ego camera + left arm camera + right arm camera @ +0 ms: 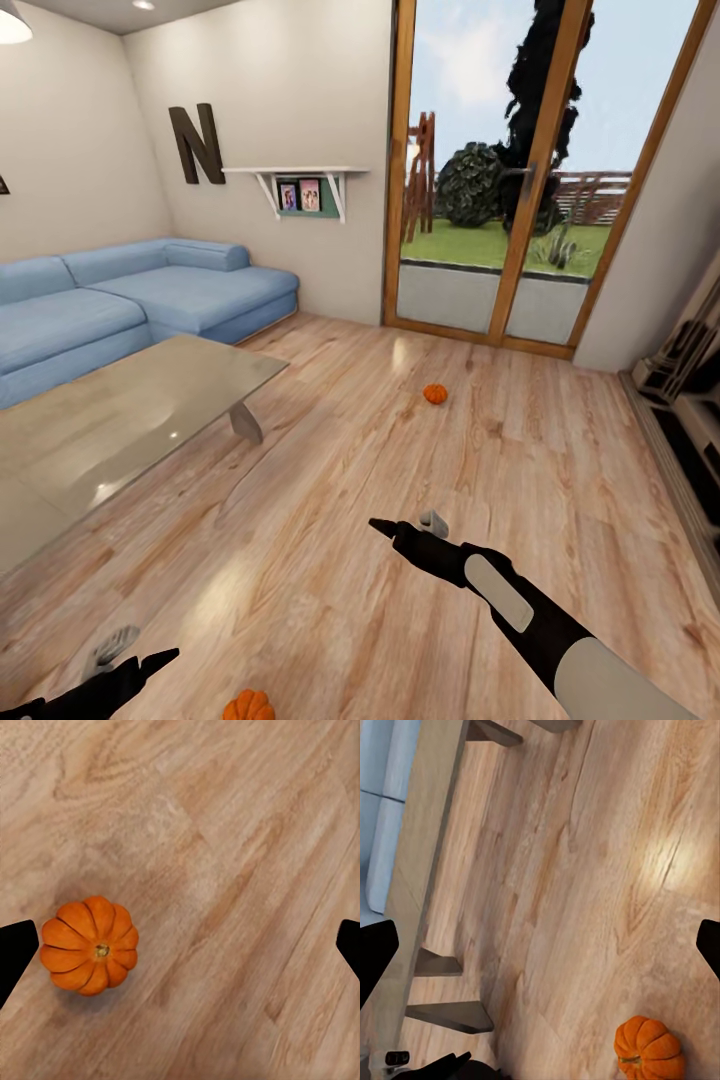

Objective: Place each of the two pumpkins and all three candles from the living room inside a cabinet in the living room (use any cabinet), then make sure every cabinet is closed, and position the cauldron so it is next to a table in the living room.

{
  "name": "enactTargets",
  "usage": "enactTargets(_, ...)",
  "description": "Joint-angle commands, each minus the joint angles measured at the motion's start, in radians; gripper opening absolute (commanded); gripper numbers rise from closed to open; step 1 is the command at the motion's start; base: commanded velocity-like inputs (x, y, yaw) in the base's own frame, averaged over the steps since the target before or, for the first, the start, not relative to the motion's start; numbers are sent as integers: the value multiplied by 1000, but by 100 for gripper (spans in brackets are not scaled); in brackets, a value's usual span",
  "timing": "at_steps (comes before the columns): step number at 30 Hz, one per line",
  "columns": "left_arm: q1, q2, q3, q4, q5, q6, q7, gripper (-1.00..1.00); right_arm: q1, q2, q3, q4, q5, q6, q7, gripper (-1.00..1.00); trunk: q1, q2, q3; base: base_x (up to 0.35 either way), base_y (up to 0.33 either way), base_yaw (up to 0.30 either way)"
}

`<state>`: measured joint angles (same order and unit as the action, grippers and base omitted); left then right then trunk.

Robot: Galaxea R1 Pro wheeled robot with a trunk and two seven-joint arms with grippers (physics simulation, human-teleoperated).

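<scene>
Two small orange pumpkins lie on the wooden floor. One pumpkin point(434, 394) sits far ahead near the glass door. The other pumpkin point(248, 706) point(90, 945) is at the bottom edge of the head view, just right of my left gripper point(128, 655) point(180, 949), which hovers open above the floor beside it. My right gripper point(405, 524) point(540, 949) is open and empty over bare floor, pointing left; a pumpkin point(649, 1050) lies below it. The cabinet point(690, 420) runs along the right wall, cut off by the frame edge. The candles and the cauldron are out of view.
A glass-topped coffee table point(120, 420) point(427, 832) stands at the left with a blue sofa point(130, 300) behind it. A glass door point(500, 180) with a wooden frame is ahead. Open wooden floor point(400, 460) lies between the table and the cabinet.
</scene>
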<state>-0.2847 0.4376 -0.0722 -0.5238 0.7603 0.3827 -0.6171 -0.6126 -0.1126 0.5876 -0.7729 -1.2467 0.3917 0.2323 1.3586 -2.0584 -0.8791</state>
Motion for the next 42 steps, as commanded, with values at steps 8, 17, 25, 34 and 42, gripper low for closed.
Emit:
enactTargets(8,-1,14,-5,2,12,7,-3,100,-1,-1,3,0,-5,1,1,100,31,-57,-26,-12,0,0)
enactTargets(17,-1,19,-5,2,13,7,-4,100,-1,-2,3,0,-5,0,2,100,65,-120,-54,-59,0,0)
enactTargets(25,-1,18,-5,2,13,7,-3,100,-1,-1,3,-1,-4,-3,2,100,96,-176,-79,-1,0,0)
enactTargets(34,0,12,-6,2,13,0,4,100,-1,-1,5,-21,-2,3,14,100,130,-239,-108,0,0,0)
enactTargets(42,0,6,-6,2,9,-3,11,100,-1,-2,6,-50,-1,27,14,100,161,-295,-133,0,0,0)
